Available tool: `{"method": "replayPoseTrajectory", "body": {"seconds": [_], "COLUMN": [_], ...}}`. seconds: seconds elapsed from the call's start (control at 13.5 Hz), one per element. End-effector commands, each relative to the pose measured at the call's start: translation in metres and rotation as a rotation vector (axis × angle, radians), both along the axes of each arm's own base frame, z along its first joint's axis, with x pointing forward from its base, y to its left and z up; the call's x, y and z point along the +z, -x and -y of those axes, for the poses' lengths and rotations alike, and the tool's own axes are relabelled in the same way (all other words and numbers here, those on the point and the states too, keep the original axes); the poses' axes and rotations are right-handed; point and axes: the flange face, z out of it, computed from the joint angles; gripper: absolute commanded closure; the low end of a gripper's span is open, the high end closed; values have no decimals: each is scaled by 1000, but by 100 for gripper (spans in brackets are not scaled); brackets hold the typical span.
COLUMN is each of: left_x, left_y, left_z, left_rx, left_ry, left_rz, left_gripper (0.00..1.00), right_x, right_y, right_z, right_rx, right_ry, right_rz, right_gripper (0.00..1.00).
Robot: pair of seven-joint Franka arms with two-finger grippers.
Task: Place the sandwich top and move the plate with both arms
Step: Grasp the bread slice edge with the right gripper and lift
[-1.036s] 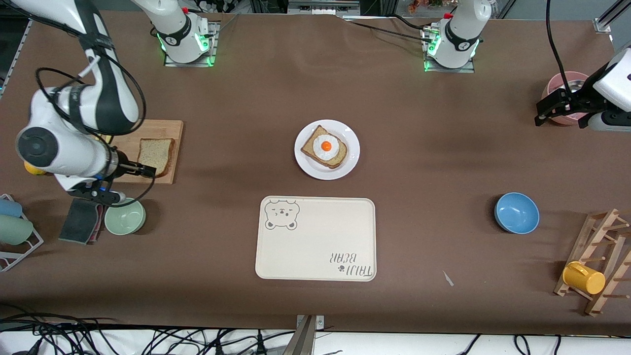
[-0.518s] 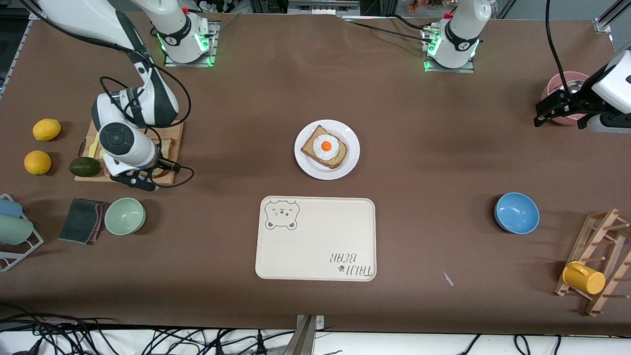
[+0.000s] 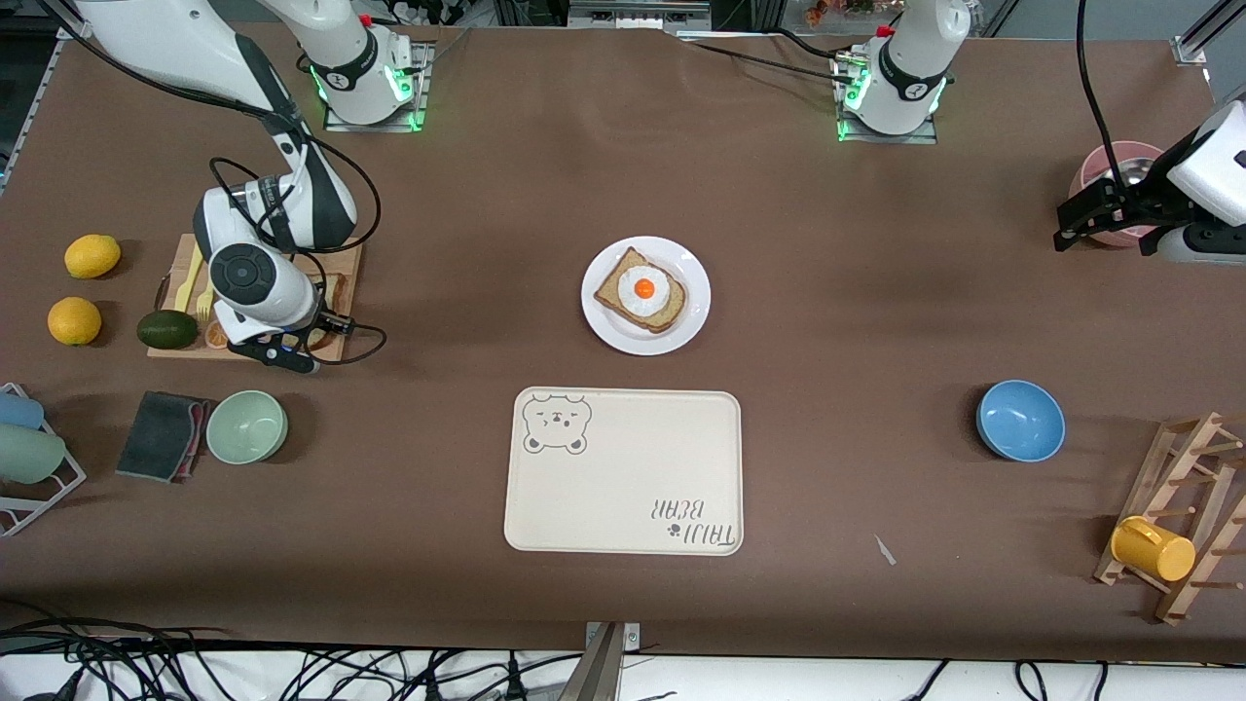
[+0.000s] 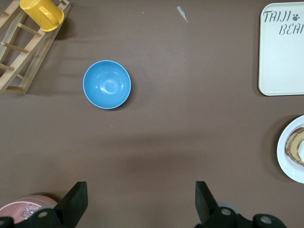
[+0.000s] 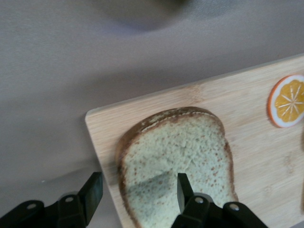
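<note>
The sandwich top (image 5: 183,159), a pale speckled bread slice, lies on a wooden cutting board (image 5: 247,102) toward the right arm's end of the table. My right gripper (image 5: 137,190) is open just above it, one finger over the slice and the other past the board's edge. In the front view the right arm's wrist (image 3: 255,282) hides most of the slice (image 3: 335,289). The white plate (image 3: 693,310) sits mid-table and holds a darker slice with a fried egg (image 3: 642,289). My left gripper (image 3: 1069,230) is open and empty, held over the table beside a pink bowl (image 3: 1098,175); it also shows in the left wrist view (image 4: 141,202).
An orange slice (image 5: 287,99) lies on the board. Two lemons (image 3: 92,255) and an avocado (image 3: 166,329) lie beside it. A green bowl (image 3: 246,426) and a dark cloth (image 3: 161,435) sit nearer the camera. The bear tray (image 3: 623,472) and a wooden rack (image 3: 1183,506) with a yellow cup (image 3: 1153,548) reach nearer still; a blue bowl is about level with the green one.
My right arm has swung in over the cutting board and lowered its open gripper over the bread slice. The left arm has not moved.
</note>
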Motion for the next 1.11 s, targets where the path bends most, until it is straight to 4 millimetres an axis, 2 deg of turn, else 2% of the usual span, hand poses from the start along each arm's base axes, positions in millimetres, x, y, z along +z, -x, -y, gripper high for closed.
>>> {"method": "replayPoseTrajectory", "body": {"seconds": [0.0, 0.15, 0.22, 0.52, 0.74, 0.81, 0.89, 0.96, 1.04], "left_x": [5, 5, 6, 6, 6, 6, 5, 5, 5], "left_y": [-3, -3, -3, -3, -3, -3, -3, -3, -3], "left_z": [-2, -2, -2, -2, -2, -2, -2, -2, -2], "left_rx": [-18, -15, -15, -18, -18, -18, -20, -20, -20], "left_ry": [-20, -21, -21, -21, -21, -21, -21, -21, -21], "left_rz": [3, 3, 5, 5, 5, 5, 3, 3, 3], "left_gripper": [0, 0, 0, 0, 0, 0, 0, 0, 0], "right_x": [-12, -18, -18, -2, 5, 14, 28, 47, 66], "right_y": [5, 6, 6, 0, -2, -6, -9, -15, -19], "right_z": [4, 1, 1, -6, -26, -28, -37, -50, -72], "right_rx": [3, -11, -12, -57, -66, -68, -55, -54, -37], "right_ry": [29, 35, 35, 37, 36, 46, 57, 70, 86], "right_rz": [4, -1, 0, 37, 42, 37, 27, 11, -20], "right_gripper": [69, 94, 100, 100, 100, 100, 100, 100, 100]}}
